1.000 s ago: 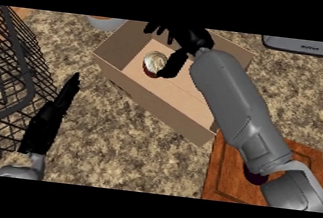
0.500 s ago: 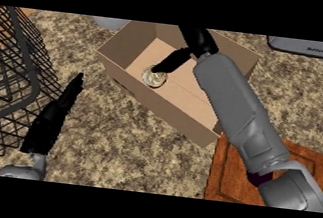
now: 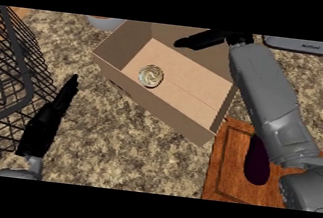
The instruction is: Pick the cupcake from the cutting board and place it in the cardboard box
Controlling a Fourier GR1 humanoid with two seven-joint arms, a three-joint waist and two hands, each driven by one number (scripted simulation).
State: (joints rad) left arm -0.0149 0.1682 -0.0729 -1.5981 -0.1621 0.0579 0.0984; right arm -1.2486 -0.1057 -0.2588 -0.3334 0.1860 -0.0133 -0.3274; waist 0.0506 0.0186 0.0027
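Head view: the round, pale-swirled cupcake sits on the floor of the open brown cardboard box, touched by neither of my hands. My right hand hangs over the box's far rim, fingers straight, holding nothing. My left hand rests straight-fingered and empty beside the black wire basket. The brown wooden cutting board lies just beside the box

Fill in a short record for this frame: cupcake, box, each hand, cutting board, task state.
cupcake: on the floor of the cardboard box, no hand touching it
cardboard box: open-topped, between the wire basket and the cutting board
right hand: over the box's far rim, fingers straight, holding nothing
left hand: open, resting at lower left beside the wire basket
cutting board: lower right, bears a dark purple object
task state: cupcake is in the box
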